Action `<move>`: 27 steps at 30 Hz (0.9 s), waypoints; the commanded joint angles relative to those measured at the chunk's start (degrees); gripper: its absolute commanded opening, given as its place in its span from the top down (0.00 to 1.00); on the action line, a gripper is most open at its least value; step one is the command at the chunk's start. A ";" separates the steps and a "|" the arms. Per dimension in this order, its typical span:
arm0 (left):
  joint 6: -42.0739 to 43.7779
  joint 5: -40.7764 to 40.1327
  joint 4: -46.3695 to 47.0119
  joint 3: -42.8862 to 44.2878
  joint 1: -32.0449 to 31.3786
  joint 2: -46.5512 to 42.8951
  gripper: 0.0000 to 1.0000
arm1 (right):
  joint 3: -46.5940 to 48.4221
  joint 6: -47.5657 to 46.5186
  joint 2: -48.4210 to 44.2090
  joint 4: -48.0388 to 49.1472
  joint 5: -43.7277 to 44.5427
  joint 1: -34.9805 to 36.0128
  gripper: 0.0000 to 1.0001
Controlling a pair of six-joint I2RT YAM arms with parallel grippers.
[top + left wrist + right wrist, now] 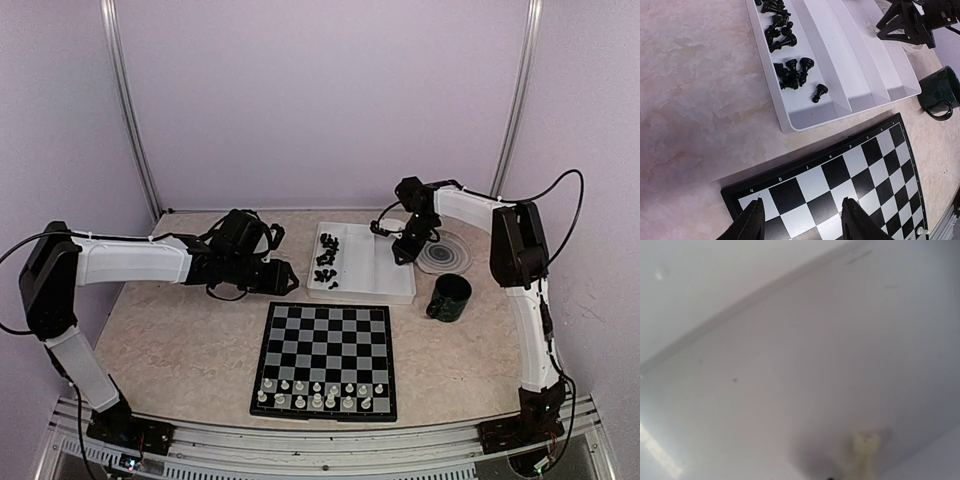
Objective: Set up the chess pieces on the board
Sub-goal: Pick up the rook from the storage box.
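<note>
The board (325, 345) is carrying the white pieces (320, 395) in its two nearest rows. The black pieces (327, 262) are lying in the white tray (375, 270) just behind the board. The left gripper (802, 205) is hovering over the board's far left corner, its jaws standing partly apart and holding nothing. The right gripper (402, 252) is hanging behind the board, above the tray, with one white piece (865, 445) at its tip. I cannot tell if it is gripping it.

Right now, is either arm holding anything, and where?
Left fingers: open, nothing. Right fingers: a white piece sits at them over the tray; grip cannot be told.
</note>
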 commanded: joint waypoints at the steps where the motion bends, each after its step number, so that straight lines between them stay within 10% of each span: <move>1: 0.67 0.23 -0.02 0.92 -0.41 0.05 0.48 | 1.93 -1.38 -1.61 0.46 1.72 0.01 0.75; 10: 0.67 -0.04 -0.12 0.54 -0.41 -0.18 0.48 | 6.66 -2.26 2.06 -0.90 6.37 0.01 0.62; 27: 0.76 0.23 -0.07 -0.07 -0.67 0.04 0.48 | 3.20 -2.04 4.56 -3.62 4.59 0.01 0.70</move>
